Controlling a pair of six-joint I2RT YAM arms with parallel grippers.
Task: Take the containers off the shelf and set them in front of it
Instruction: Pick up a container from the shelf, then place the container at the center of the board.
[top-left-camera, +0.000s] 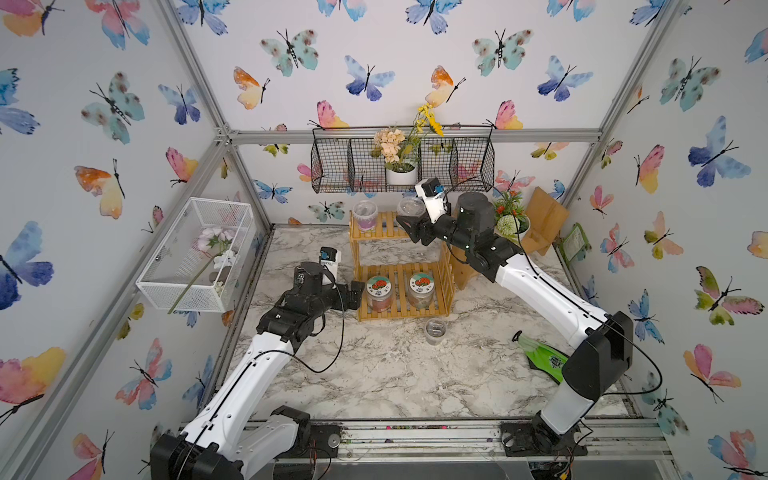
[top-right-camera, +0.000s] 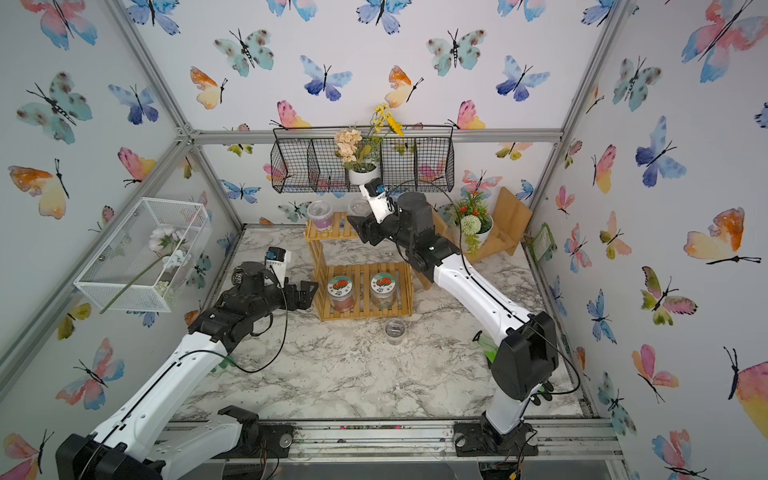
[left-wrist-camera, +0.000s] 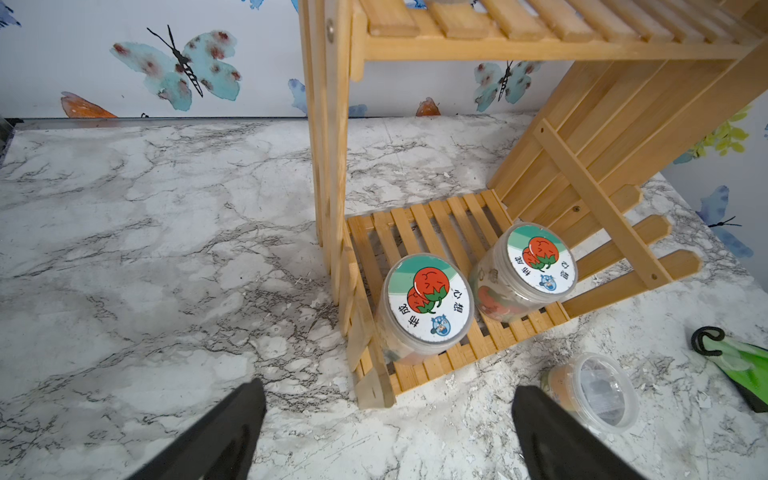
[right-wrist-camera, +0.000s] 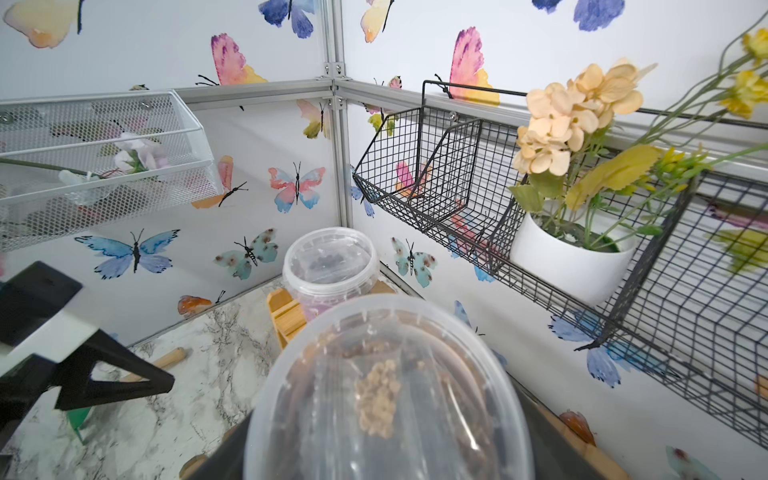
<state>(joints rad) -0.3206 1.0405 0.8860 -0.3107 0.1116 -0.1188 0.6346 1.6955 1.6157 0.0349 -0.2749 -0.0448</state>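
The right end effector (top-left-camera: 408, 218) is up at the top tier of the bamboo shelf (top-left-camera: 398, 274). The brown-filled cup (right-wrist-camera: 386, 395) sits between its fingers (right-wrist-camera: 552, 453). They lie close along the cup's sides, but it cannot be told whether they press on it. Just past that cup, farther out from the end effector on the same tier, stands the purple-filled cup (right-wrist-camera: 330, 266).

The left end effector (top-left-camera: 358, 294) hangs low beside the end of the bottom tier, its jaws spread wide and holding nothing. Directly ahead of it on that tier stands the near jar (left-wrist-camera: 428, 299), with the far jar (left-wrist-camera: 536, 266) just beyond. Both are upright under lids with a red fruit picture. Off to its side, a clear lidded cup (left-wrist-camera: 598, 390) stands on the marble bench (top-left-camera: 374, 374), near the shelf's front edge.
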